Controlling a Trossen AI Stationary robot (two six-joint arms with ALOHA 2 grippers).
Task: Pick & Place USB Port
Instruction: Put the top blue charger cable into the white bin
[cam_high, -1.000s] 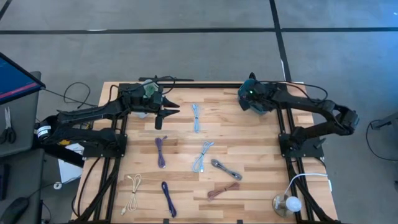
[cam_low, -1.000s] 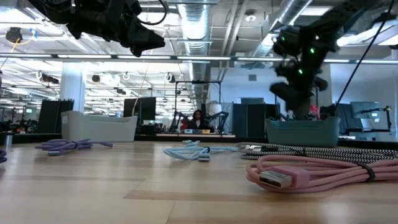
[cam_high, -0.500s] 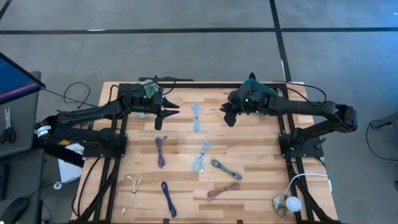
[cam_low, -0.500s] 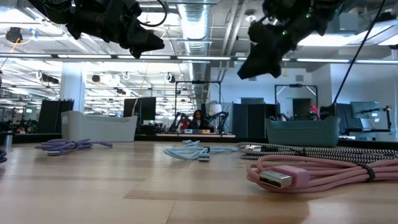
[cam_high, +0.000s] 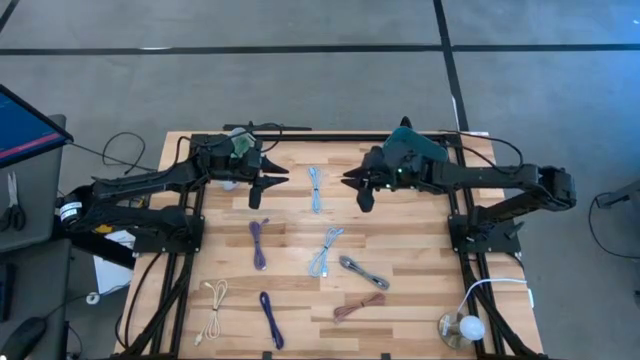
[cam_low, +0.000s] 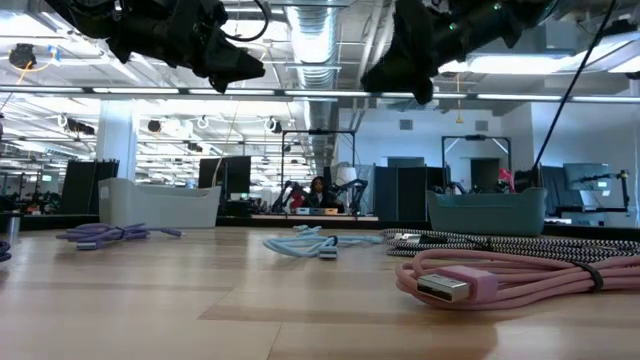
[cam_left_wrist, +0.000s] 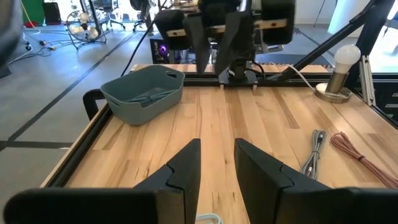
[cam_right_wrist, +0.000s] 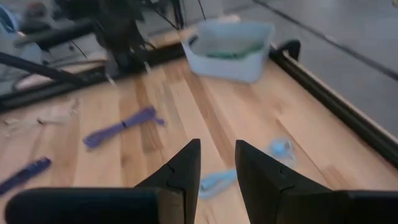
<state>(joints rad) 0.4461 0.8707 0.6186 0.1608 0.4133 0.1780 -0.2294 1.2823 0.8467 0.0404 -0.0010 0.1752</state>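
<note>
Several coiled USB cables lie flat on the wooden table: two light blue ones (cam_high: 316, 188) (cam_high: 326, 250), a purple one (cam_high: 259, 243), a dark blue one (cam_high: 271, 318), a cream one (cam_high: 213, 308), a grey striped one (cam_high: 363, 272) and a pink one (cam_high: 358, 306). My right gripper (cam_high: 358, 186) (cam_right_wrist: 217, 168) is open and hovers above the table, just right of the far light blue cable (cam_right_wrist: 214, 180). My left gripper (cam_high: 262, 181) (cam_left_wrist: 217, 165) is open and empty, hovering left of that same cable.
A teal bin (cam_high: 410, 148) (cam_low: 487, 212) stands at the far right under the right arm. A white bin (cam_right_wrist: 230, 46) (cam_low: 160, 203) stands at the far left by the left arm. A lamp with a bulb (cam_high: 460, 328) sits at the near right corner.
My right gripper has swung from above the teal bin toward the table's left, rising and tipping from pointing down to nearly level. It now hangs over the table's middle near the far light blue cable. The cables have stayed where they were.
</note>
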